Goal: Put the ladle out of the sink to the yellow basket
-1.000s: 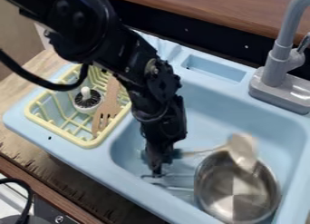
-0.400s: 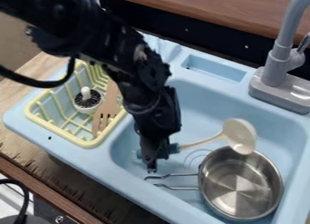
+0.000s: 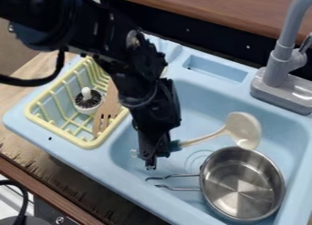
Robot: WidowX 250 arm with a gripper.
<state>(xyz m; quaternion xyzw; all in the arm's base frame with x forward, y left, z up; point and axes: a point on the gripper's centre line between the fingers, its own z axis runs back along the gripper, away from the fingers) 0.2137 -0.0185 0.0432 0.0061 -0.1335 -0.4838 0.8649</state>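
The cream-coloured ladle with a teal handle [image 3: 245, 130] was clamped by its handle in the fingers of the black gripper [image 3: 151, 160], over the light-blue sink [image 3: 210, 103], right of centre. Lifting appeared begun; transfer to the yellow slatted basket [image 3: 90, 144], left, remained. A brown slotted spatula [image 3: 108, 111] and a white-and-black brush [image 3: 88, 100] were held there; a steel pan [image 3: 242, 192] was contained in the sink.

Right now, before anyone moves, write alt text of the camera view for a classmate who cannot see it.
A black robot gripper holds a cream ladle by its teal handle over a light blue sink, near a metal pot. At the picture's left, a yellow basket holds a brush and a wooden spatula.
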